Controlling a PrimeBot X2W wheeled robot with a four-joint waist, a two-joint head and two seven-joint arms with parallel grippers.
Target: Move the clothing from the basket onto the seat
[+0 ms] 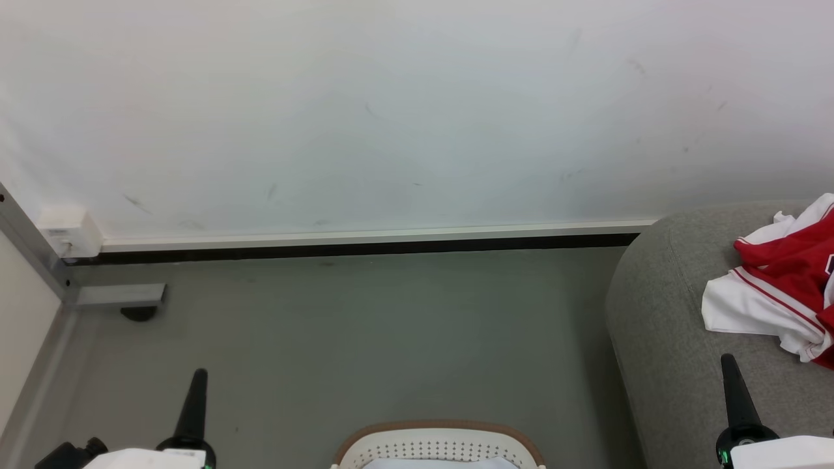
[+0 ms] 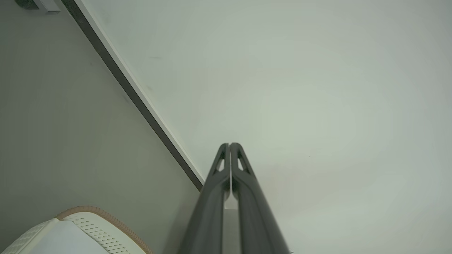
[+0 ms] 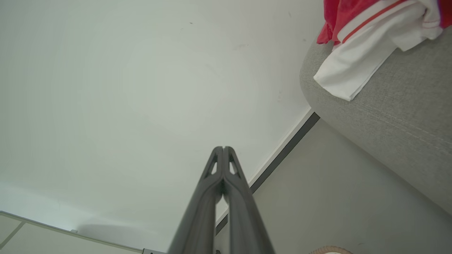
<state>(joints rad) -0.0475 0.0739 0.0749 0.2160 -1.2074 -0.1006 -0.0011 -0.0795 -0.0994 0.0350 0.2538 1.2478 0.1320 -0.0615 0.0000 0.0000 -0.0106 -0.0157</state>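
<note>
While both pairs of long dark fingers point up, pressed tight together with nothing between them, the red and white sports jersey clothing [image 1: 775, 286] lies in a crumpled heap on the big grey fabric seat [image 1: 671, 339] at the right. One white corner with a thin red stripe reaches close to the seat's rounded edge. The left fingers [image 1: 194, 404] are low on the left, over the grey floor [image 1: 365, 339]. The right fingers [image 1: 733, 391] are low on the right, in front of the seat and near the heap, but not touching it. Between them, at the bottom, sits the oval white plastic basket [image 1: 436, 448] with little holes and a brown rim. Just a bit of its pale lining shows, so one cannot tell if more clothing is inside.

Clothing like this looks soft, light and floppy. It would likely sag when lifted — and smooth cloth can slip out of a thin pinch. If more is in the basket, the best place to take hold seems to be a thick bunched fold near the middle, not a loose edge, so the whole piece comes up together.
</note>
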